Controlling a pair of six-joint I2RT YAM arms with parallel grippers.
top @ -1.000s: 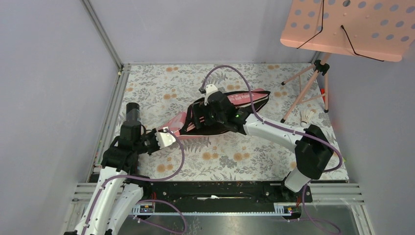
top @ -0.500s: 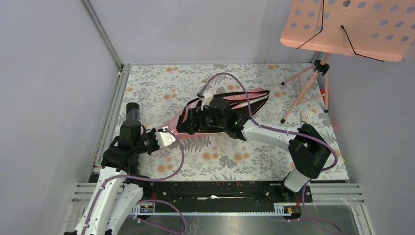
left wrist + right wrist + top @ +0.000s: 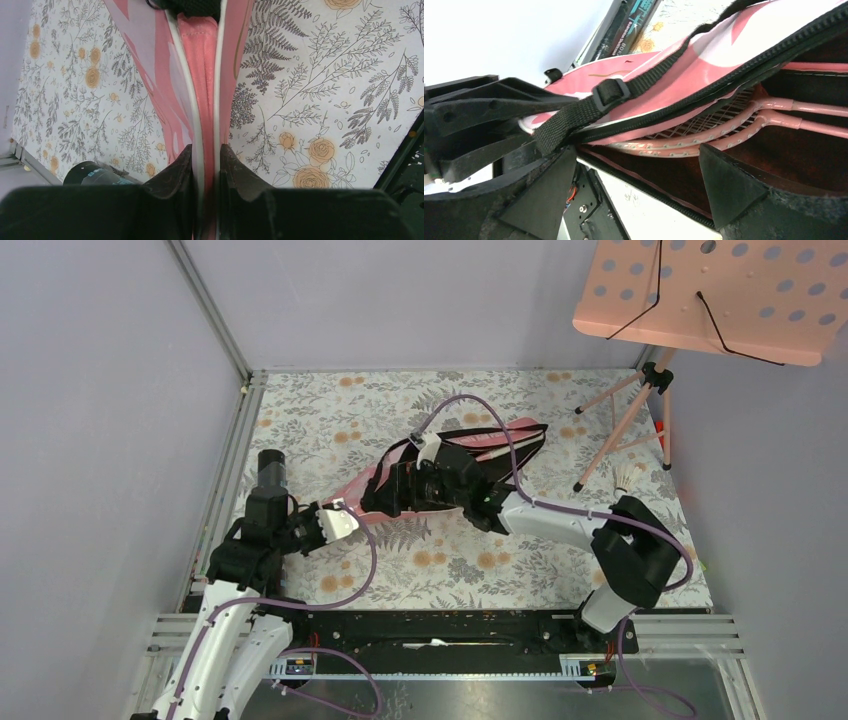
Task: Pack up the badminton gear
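- right claw (image 3: 636,167), spread wide, has slid down the racket bag (image 3: 515,430) toward the left edge of the counter (image 3: 320,430), rackets (image 3: 704,131) inside
- left claw (image 3: 205,160) is pinching the bag's tip, guessing zip-up is next

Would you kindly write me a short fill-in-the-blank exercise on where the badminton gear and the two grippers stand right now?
1. The left gripper is ____ on the narrow end of the racket bag.
2. The right gripper hangs ____ at the bag's unzipped mouth.
3. Inside the bag lie ____ pink rackets.
4. The shuttlecock lies ____ the bag, near the legs of the music stand.
Missing words: shut; open; two; outside.
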